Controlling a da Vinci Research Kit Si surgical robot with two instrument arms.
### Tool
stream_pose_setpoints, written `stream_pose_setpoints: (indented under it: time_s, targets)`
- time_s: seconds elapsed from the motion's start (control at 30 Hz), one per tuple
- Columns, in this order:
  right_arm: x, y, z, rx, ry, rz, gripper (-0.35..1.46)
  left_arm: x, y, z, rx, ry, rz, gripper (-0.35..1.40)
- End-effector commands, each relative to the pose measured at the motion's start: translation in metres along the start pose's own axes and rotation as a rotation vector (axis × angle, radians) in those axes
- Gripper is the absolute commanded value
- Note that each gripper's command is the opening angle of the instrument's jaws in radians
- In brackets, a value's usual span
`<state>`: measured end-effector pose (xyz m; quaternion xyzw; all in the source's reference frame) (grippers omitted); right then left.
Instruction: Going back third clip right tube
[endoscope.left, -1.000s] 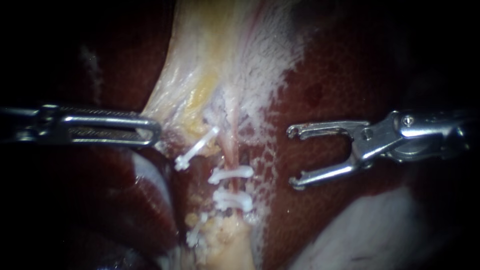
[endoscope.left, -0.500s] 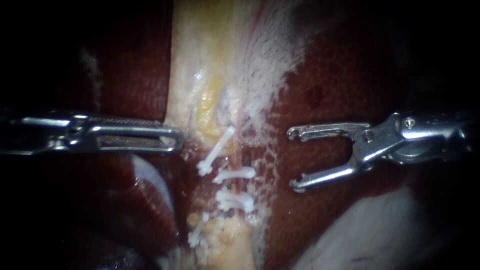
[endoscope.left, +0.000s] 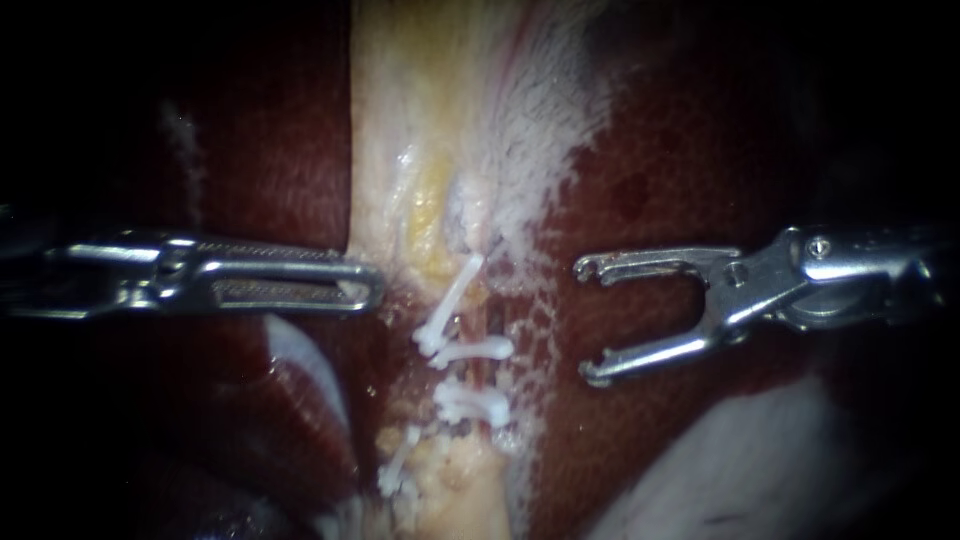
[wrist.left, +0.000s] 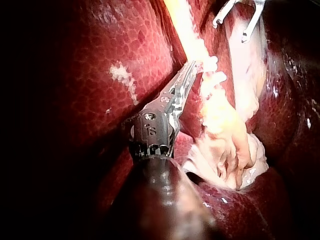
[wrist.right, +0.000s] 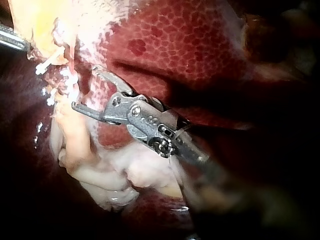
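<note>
Endoscope view: the right instrument (endoscope.left: 590, 320) is hanging wide open over the liver (endoscope.left: 650, 180), gripping nothing. White clips (endoscope.left: 470, 350) are sitting crosswise on the right tube (endoscope.left: 470, 376), near that open tip but clear of it and outside its spread. The left instrument (endoscope.left: 372, 288) is closed flat, its tip holding the edge of the pale tissue (endoscope.left: 400, 120) on the clips' far side. A slanted clip (endoscope.left: 452, 300) is leaning just above the crosswise ones.
</note>
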<state>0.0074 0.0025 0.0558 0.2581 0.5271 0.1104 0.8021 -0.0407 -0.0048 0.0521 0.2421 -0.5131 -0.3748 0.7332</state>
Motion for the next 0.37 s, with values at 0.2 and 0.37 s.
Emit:
stream_pose_setpoints:
  time_s: [0.2,0.37]
  targets:
    - [0.0,0.0,0.0,0.0,0.0,0.0,0.6,0.0,0.0,0.0,0.001,0.0,0.0,-0.35]
    - [0.0,0.0,-0.0001,0.001,0.0,0.0,0.6,0.0,0.0001,0.0,0.002,0.001,0.0,-0.35]
